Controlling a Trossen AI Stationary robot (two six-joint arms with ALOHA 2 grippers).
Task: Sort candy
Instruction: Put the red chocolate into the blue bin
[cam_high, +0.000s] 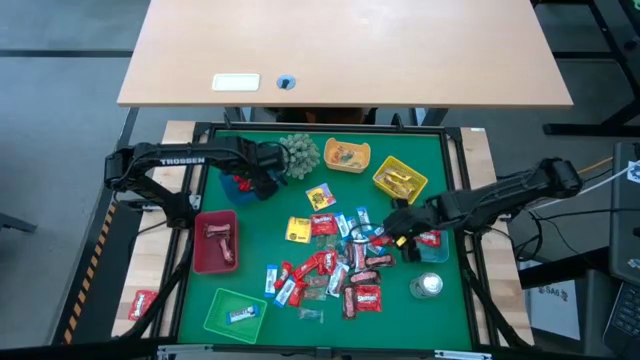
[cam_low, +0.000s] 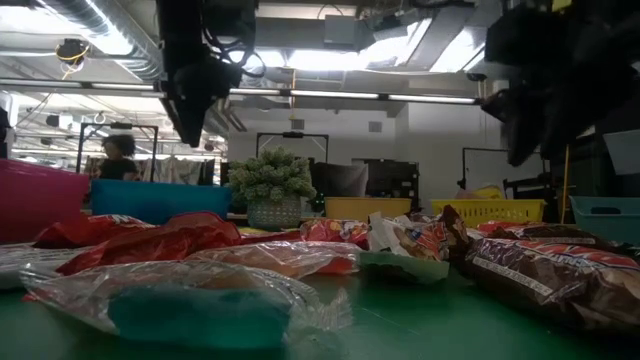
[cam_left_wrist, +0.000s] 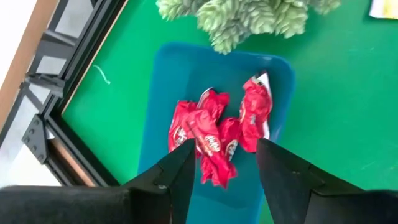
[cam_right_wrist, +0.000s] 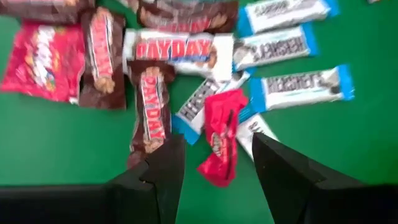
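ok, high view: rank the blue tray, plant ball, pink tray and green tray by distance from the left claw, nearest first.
1. blue tray, directly under the left claw, red candies in it.
2. plant ball, just beyond, at the mat's far edge.
3. pink tray, on the mat's left side.
4. green tray, near-left corner.

Hidden and cut off
Blue tray (cam_left_wrist: 186, 81) runs partly under the left pincer (cam_left_wrist: 225, 163); plant ball (cam_left_wrist: 249, 18) is cropped beyond it only in the left wrist view.
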